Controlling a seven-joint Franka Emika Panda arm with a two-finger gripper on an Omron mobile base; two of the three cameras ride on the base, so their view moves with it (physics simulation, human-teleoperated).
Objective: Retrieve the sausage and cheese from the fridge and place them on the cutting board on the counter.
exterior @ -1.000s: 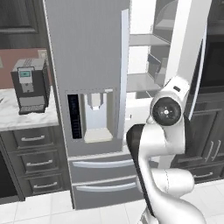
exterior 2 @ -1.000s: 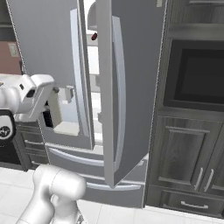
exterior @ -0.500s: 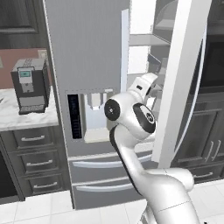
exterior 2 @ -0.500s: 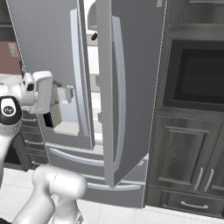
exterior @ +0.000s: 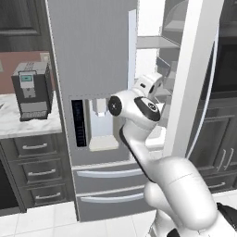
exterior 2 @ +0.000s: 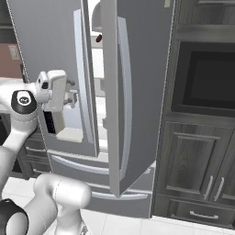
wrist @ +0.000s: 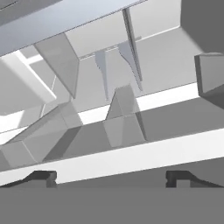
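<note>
The arm has swung left, its tool (exterior 2: 72, 94) spread wide and empty at the fridge (exterior 2: 41, 55) opening.

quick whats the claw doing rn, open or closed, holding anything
Claw: open and empty, its fingertips set wide apart, pointing into the fridge.

Facing a narrow gap into the fridge (exterior 2: 55, 41), hemmed by the open door (exterior 2: 137, 92) and left-door handle (exterior 2: 81, 78).
</note>
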